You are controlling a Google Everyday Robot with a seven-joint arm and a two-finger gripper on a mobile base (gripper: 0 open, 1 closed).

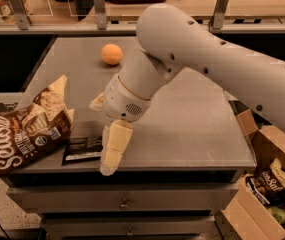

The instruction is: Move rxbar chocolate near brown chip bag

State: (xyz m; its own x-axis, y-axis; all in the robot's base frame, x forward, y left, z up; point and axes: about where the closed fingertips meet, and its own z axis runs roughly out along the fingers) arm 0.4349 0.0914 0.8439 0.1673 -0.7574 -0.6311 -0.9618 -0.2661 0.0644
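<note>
The rxbar chocolate (81,150) lies flat on the tabletop (197,124) just left of my claw (98,138), its left end just beside the brown chip bag (24,139). I cannot see whether the two actually touch. By my reckoning the placing is as good as done: bar and bag are close neighbours, and what is left is to lift clear without dragging the bar along.

Furthest to my claw's left, the bag sprawls on its side and overhangs the left edge of the tabletop, so there is no room worth having that way. Between the bag and my claw the bar sits very close to the front edge. Any nudge toward that edge could tip it off, and I judge that the main risk.

My claw is spread wide and grips nothing. One of my fingers (114,144) hangs down over the bar's right end and reaches past the front lip of the tabletop. The other pokes out higher up and further back. Whether the lower one rests on the wrapper I cannot tell.

Behind my claw, well apart near the back of the tabletop, sits an orange (111,54), out of the way of a straight lift.

To my claw's right the tabletop is bare grey surface all the way to its right edge, so I judge up and to the right the roomy way out. Past that edge, lower down, a cardboard box (277,149) of snack bags stands open on the floor.
</note>
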